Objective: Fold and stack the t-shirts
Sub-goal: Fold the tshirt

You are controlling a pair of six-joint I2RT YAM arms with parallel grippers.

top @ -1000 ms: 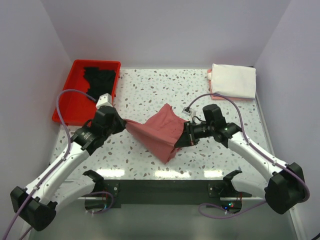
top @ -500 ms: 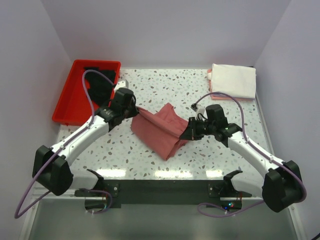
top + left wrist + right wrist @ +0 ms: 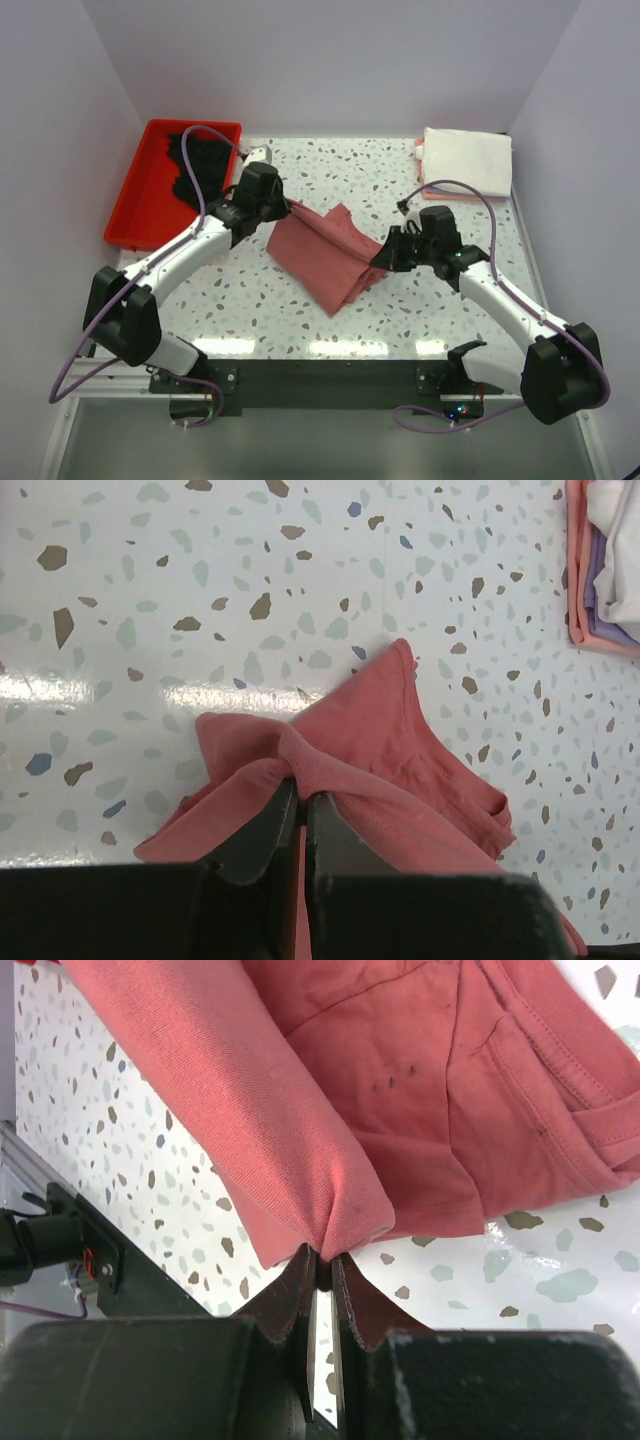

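Pinching opposite ends of the dusty-rose t-shirt at the middle of the surface, left hand and right hand clamp bunched cloth, clearest in the wrist views, overhead alone catching the black shirt in the red tray.

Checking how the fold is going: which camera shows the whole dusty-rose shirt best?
The top external view: the dusty-rose shirt shows whole, edge to edge. The left wrist view gives the bunch in the left pincer and part of the shirt beyond; the right wrist view, the fold in the right pincer.
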